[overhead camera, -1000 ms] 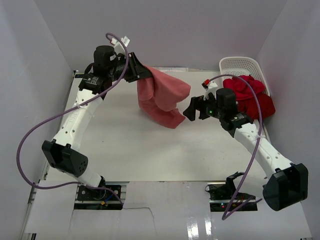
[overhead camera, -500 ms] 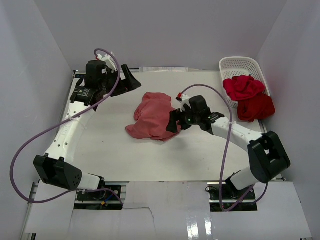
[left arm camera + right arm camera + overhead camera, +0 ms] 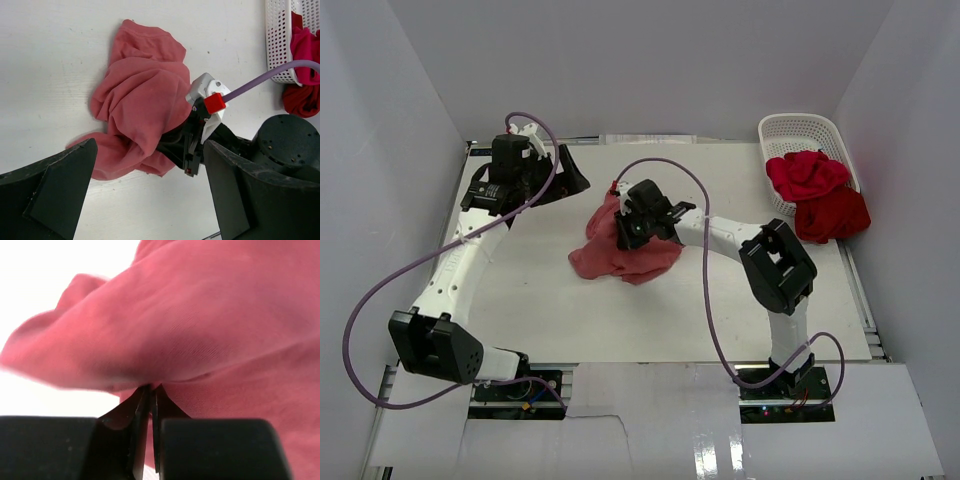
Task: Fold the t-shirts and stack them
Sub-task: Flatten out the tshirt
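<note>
A dusty salmon-red t-shirt (image 3: 620, 255) lies crumpled in the middle of the white table (image 3: 540, 300). My right gripper (image 3: 626, 228) reaches into its middle from the right and is shut on a fold of the cloth (image 3: 200, 330); the jaws (image 3: 150, 388) are pinched together. My left gripper (image 3: 575, 170) hovers over the table's back left, wide open and holding nothing. In the left wrist view its fingers (image 3: 55, 190) frame the shirt (image 3: 140, 110) from above. A crimson t-shirt (image 3: 808, 175) spills over the basket's rim. A darker red t-shirt (image 3: 835, 215) lies beside it.
The white lattice basket (image 3: 800, 130) stands at the back right corner. White walls close in the table on three sides. The right arm's purple cable (image 3: 670, 175) arcs above the salmon shirt.
The left gripper has opened and let the salmon shirt drop onto the table. The right arm has swung left into the shirt and shut on it.
</note>
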{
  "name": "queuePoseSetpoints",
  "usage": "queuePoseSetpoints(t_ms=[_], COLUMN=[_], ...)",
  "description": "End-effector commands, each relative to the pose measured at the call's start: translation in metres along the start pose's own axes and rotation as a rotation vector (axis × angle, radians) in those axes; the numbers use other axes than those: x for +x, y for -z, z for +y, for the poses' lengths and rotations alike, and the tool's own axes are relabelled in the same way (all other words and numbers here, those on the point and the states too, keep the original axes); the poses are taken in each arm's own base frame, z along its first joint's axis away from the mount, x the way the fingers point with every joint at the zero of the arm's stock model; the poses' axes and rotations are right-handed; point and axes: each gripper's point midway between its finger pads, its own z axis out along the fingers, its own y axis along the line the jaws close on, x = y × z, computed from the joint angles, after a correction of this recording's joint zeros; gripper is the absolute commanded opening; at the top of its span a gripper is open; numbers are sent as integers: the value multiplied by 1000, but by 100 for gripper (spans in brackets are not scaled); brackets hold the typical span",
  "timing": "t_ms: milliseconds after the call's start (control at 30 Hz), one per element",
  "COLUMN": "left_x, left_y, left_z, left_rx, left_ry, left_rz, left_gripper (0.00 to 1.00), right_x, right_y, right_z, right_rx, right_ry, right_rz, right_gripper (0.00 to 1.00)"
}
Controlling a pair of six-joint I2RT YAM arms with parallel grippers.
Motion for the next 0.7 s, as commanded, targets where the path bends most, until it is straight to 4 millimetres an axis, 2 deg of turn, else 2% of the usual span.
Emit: queuePoseSetpoints(t_ms=[0, 33, 67, 133, 167, 200, 233, 267, 300, 333, 367, 400, 433, 467, 500, 533, 600, 633, 667], left_x=[-15, -16, -18, -21, -21, -21, -22, -22, -21, -20, -20, -20, -16, -15, -12, -11, -7, -6, -6], left_y=[16, 18, 20, 23, 24, 24, 25, 25, 25, 24, 25, 24, 21, 20, 17, 13, 8, 7, 6], left_z=[2, 4, 9, 13, 15, 17, 17, 18, 18, 19, 18, 18, 19, 20, 19, 20, 19, 18, 18], left_rx=[-20, -30, -53, -70, -78, -81, -81, -83, -82, -82, -77, -70, -70, -67, -54, -54, -45, -36, -36], left_ry=[-17, -12, 0, 13, 20, 23, 25, 25, 27, 29, 28, 31, 34, 36, 36, 38, 40, 35, 33], left_rz=[-74, -84, -96, -117, -121, -121, -123, -126, -124, -123, -127, -130, -122, -119, -109, -99, -81, -73, -68], left_gripper=[98, 98, 98, 98, 98, 98, 98, 98, 98, 98, 98, 98, 98, 98, 98, 98, 98, 98, 98], right_x=[-33, -38, -53, -69, -91, -101, -99, -110, -109, -96, -89, -77, -48, -30, -12, 4, 15, 17, 15], right_y=[16, 25, 46, 81, 127, 151, 173, 222, 239, 248, 264, 268, 254, 235, 223, 204, 191, 188, 186], right_z=[35, 55, 73, 93, 108, 102, 99, 99, 82, 27, 2, -45, -63, -80, -90, -100, -110, -112, -110], right_rx=[-37, -93, -144, -206, -238, -236, -248, -247, -222, -137, -81, 22, 59, 85, 110, 117, 180, 204, 230], right_ry=[51, 70, 83, 81, 105, 98, 92, 80, 37, -71, -132, -215, -273, -288, -320, -350, -355, -352, -328], right_rz=[-24, -28, -66, -110, -203, -253, -279, -379, -409, -416, -445, -442, -362, -286, -215, -142, -103, -97, -103], right_gripper=[8, 8, 8, 8, 8, 8, 8, 8, 8, 8, 8, 8, 8, 8, 28, 41, 71, 94, 90])
